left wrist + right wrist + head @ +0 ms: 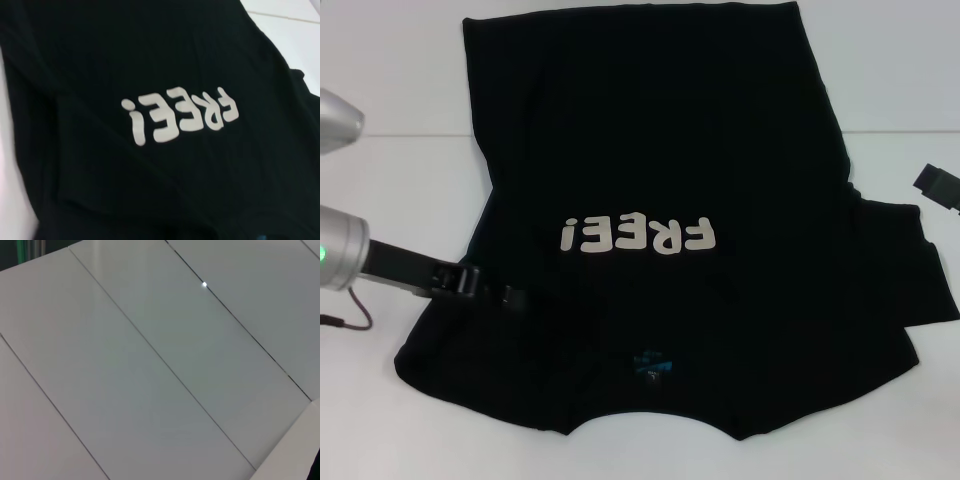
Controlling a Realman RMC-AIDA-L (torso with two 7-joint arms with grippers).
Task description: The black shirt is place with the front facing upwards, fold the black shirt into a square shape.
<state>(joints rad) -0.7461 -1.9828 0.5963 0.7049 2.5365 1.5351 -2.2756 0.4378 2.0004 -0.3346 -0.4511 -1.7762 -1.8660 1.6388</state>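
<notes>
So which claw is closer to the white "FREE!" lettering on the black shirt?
The left claw. It is over the black shirt, beside the "FREE!" lettering on the robot's left. The right claw is off the shirt, at the table's right edge.

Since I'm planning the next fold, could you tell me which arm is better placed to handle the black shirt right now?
The left. In the head view the left gripper sits at the black shirt, over its left edge. The right gripper shows only at the frame's right edge, off the fabric; its wrist view shows only white panels.
</notes>
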